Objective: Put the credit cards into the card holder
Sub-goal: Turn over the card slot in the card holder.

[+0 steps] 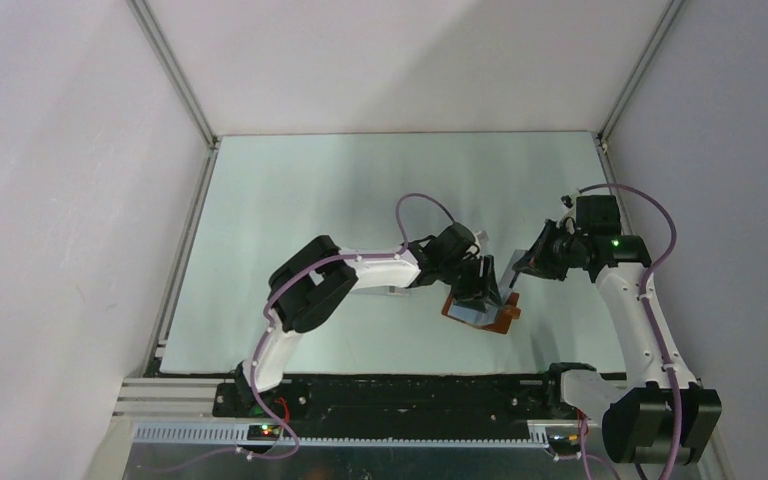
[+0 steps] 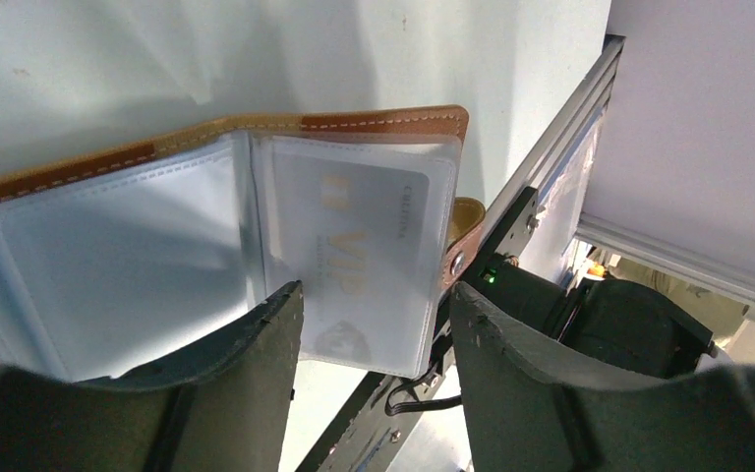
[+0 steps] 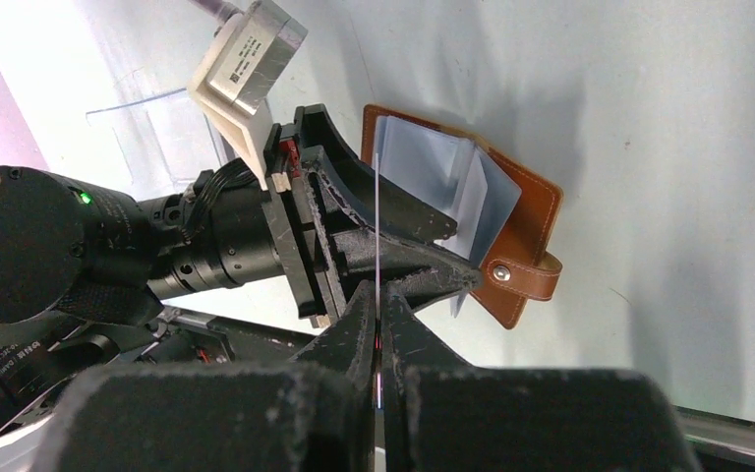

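The tan-brown card holder lies open on the table, its pale inner pockets up. My left gripper is open and sits low over it, fingers spread on either side of a pocket. One pale credit card marked VIP sits inside that clear pocket. My right gripper is shut on a second credit card, seen edge-on as a thin line standing above the open pockets. The holder's snap tab points toward the table's right edge. In the top view the right gripper is just right of the holder.
A clear plastic stand stands behind the left arm's wrist. The aluminium rail at the table's near edge runs a short way from the holder. Enclosure walls ring the pale table.
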